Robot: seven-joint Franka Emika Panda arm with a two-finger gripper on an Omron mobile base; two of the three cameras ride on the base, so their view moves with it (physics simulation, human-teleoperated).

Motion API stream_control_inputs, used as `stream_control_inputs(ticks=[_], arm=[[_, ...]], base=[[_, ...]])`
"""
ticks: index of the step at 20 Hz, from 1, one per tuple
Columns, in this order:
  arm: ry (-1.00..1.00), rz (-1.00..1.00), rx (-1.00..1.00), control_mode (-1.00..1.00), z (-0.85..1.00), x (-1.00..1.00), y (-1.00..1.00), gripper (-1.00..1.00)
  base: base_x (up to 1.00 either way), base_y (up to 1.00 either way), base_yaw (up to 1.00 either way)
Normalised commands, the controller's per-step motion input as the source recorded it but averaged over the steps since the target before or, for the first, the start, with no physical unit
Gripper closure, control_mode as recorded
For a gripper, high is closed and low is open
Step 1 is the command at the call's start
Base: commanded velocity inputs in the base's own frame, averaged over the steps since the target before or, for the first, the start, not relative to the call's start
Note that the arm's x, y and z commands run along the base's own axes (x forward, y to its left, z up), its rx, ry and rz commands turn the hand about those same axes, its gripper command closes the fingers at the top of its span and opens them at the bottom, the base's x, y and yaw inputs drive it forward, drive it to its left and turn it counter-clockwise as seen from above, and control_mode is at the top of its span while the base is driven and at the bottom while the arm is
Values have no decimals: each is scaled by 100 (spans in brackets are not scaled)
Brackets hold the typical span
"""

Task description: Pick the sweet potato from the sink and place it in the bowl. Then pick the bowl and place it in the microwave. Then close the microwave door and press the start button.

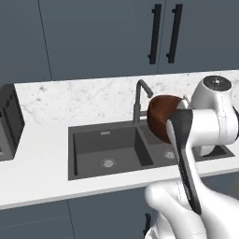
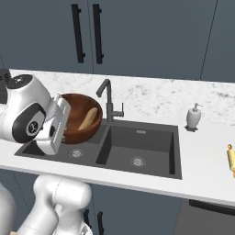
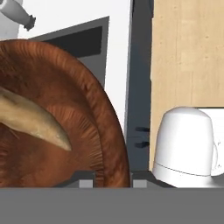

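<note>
— Above the sink (image 2: 137,151), what is the arm carrying?

— A reddish-brown bowl (image 2: 81,117), lifted clear of the left basin and tipped on its side, its mouth facing the camera in the right base view. The gripper (image 3: 113,178) is narrowed onto the bowl's rim: in the hand view the rim runs down between the two dark finger tips, one on each side of the wall.

— And the sweet potato (image 2: 89,119)?

— Inside the bowl, lying slantwise against the inner wall. It looks pale tan-orange, with one tapered end pointing down toward the rim in the hand view.

— Where does the bowl sit relative to the faucet (image 2: 108,98)?

— Just left of it in the right base view, close to the dark pipe; whether they touch I cannot tell from these angles. In the left base view the bowl shows its dark outer side, just right of the faucet, partly behind the white wrist.

— Anything else on the counter (image 1: 42,158)?

— A white soap dispenser (image 2: 193,117) stands on the marble top beyond the sink's right corner, and a wooden rolling pin (image 2: 231,159) lies at the far right edge. At the left edge of the left base view a dark appliance (image 1: 9,122) stands on the counter, probably the microwave. Dark cabinet doors (image 1: 116,32) with black handles rise behind.
</note>
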Motion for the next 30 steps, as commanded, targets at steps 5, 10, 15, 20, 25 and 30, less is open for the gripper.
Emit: stream_control_inputs(ticks=[5, 10, 15, 20, 25, 30], arm=[[-10, 0, 0, 100, 1, -34, -4, 100], [0, 0, 0, 100, 0, 0, 0, 100], [0, 0, 0, 100, 0, 0, 0, 100], [0, 0, 0, 100, 0, 0, 0, 100], [0, 0, 0, 100, 0, 0, 0, 100], [0, 0, 0, 100, 0, 0, 0, 100]], base=[[-33, -1, 0], [-76, 0, 0], [-50, -15, 0], [-11, -36, -48], [0, -28, -88], [0, -2, -97]])
